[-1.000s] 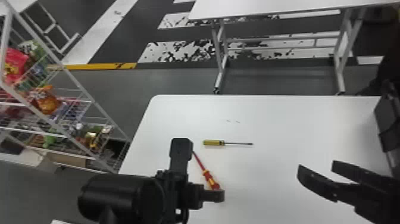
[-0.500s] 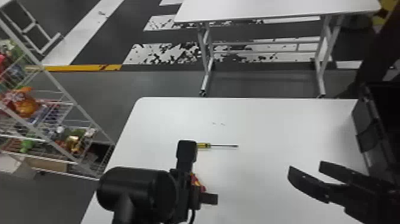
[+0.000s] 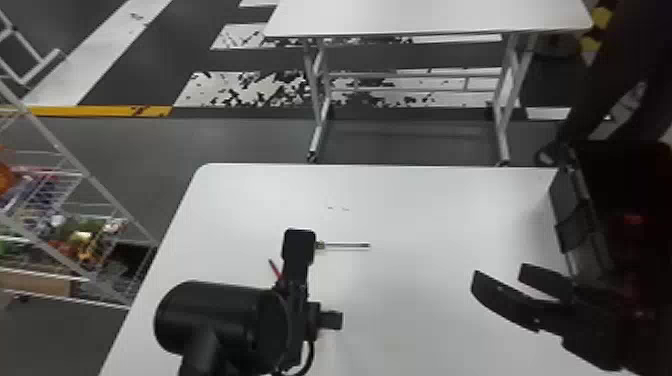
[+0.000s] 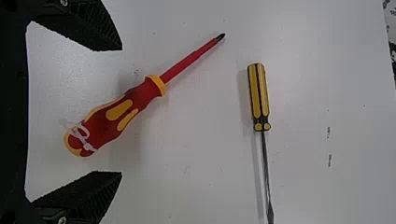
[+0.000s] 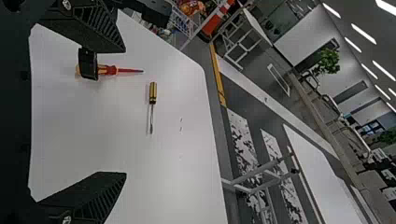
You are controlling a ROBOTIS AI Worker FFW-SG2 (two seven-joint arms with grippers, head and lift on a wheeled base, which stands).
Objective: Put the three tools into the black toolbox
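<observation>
My left gripper (image 3: 320, 280) is above the white table, covering most of the red screwdriver (image 3: 275, 269) and the handle of the yellow screwdriver (image 3: 345, 245). In the left wrist view, that gripper (image 4: 108, 111) is open, with the red-and-yellow handle (image 4: 112, 116) lying lower down, partly between its fingers; the yellow-handled screwdriver (image 4: 259, 95) lies farther off. The right gripper (image 3: 500, 286) stands open near the table's right side, and in the right wrist view this gripper (image 5: 122, 112) holds nothing. The black toolbox (image 3: 580, 220) sits at the table's right edge.
The white table (image 3: 425, 215) bears the tools. A wire shelf (image 3: 75, 200) with colourful goods stands off its left side. Behind is a second white table (image 3: 425, 17), and a person's legs are at the back right.
The head view has shifted, bringing more of the toolbox side into sight. My left gripper has moved right and down over the table and now covers more of both screwdrivers. The right gripper remains open.
</observation>
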